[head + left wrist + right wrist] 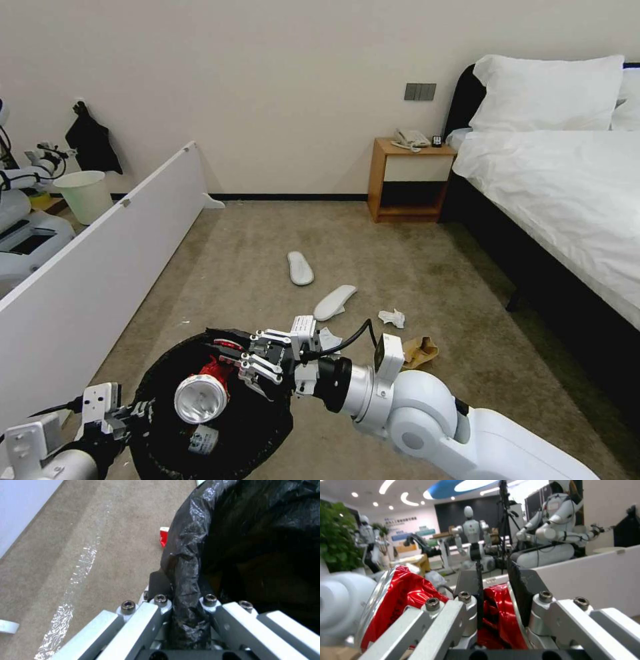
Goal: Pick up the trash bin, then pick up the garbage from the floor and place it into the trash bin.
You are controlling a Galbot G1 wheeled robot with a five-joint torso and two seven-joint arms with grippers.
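Carpet all around me, a long white panel leaning along my left. Pale bucket behind it. Ahead there's a wooden nightstand with a phone on top, right beside a bed with white pillows.

The right gripper is opening its dark finger pads to release a crushed, shiny red metal can, which bulges out beside the fingers. Just beyond the can stands a long white partition panel, with white humanoid robots behind the panel.
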